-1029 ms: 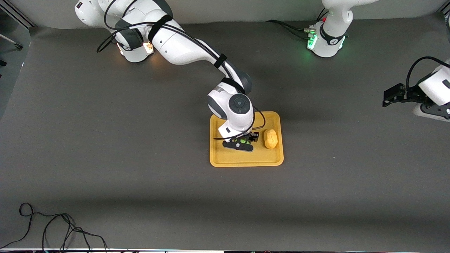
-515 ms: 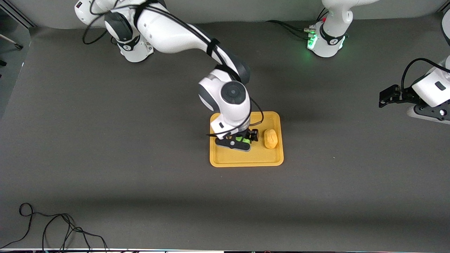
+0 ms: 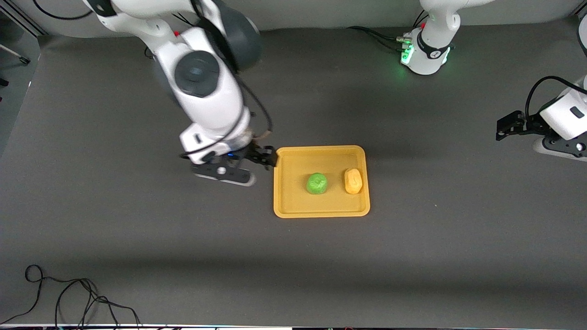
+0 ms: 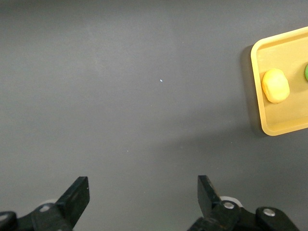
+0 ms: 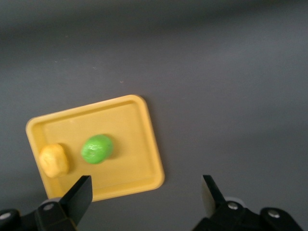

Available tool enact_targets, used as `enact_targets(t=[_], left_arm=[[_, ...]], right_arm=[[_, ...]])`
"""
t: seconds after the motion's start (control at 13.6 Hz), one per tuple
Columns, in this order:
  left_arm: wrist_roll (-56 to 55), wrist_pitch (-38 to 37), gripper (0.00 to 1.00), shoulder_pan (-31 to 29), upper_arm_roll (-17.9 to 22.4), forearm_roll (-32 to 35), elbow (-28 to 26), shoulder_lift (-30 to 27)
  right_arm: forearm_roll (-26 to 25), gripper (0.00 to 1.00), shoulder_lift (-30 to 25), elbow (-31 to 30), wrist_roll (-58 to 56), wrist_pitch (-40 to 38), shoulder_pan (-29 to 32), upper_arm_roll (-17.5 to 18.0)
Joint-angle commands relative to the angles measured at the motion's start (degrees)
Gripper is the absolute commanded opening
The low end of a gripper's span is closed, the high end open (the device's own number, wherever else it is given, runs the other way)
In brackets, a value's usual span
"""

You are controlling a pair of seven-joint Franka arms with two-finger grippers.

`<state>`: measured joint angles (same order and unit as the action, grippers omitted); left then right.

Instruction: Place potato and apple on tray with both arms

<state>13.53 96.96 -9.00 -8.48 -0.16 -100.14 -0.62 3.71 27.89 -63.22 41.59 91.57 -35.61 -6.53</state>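
The yellow-orange tray (image 3: 321, 213) lies mid-table. The green apple (image 3: 316, 183) sits on it, and the potato (image 3: 353, 180) lies on it beside the apple, toward the left arm's end. My right gripper (image 3: 223, 174) is open and empty, up over bare table just off the tray's edge at the right arm's end. The right wrist view shows its open gripper (image 5: 144, 190), the tray (image 5: 149, 125), apple (image 5: 97, 148) and potato (image 5: 54, 160). My left gripper (image 3: 562, 146) waits open over the left arm's end; its wrist view shows the gripper (image 4: 142, 192), tray (image 4: 255, 86) and potato (image 4: 275, 85).
The left arm's green-lit base (image 3: 426, 50) stands at the table's back edge. A black cable (image 3: 69, 298) lies looped at the front corner at the right arm's end. The table is dark grey cloth.
My right gripper let go of the apple on the tray, rose and swung off the tray toward the right arm's end. The left arm barely moved.
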Motion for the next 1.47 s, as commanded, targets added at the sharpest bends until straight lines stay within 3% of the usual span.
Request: enact_targets(t=[0.0,0.29,0.74,1.4], left_arm=[[-0.43,-0.46,1.0,0.03,0.13,0.78,-0.23,-0.17],[-0.34,-0.63,1.0,-0.06,0.39,0.87,-0.23,-0.43],[-0.34,-2.12,1.0,0.21,0.04,1.13,-0.23,-1.57],[0.01,-3.18,1.0,0.21,0.04,1.13,0.3,-2.54]], right_arm=[[0.5,1.0,-13.36,-16.29,-11.58,1.6,6.75,0.47],[0.51,1.0,-22.51,-25.71,-23.81,2.04,18.62,1.26],[-0.11,1.0,-25.87,-28.89,-36.05,1.25,36.29,6.18],[-3.1,1.0,-25.52,-27.22,-42.82,1.16,36.31,5.48]])
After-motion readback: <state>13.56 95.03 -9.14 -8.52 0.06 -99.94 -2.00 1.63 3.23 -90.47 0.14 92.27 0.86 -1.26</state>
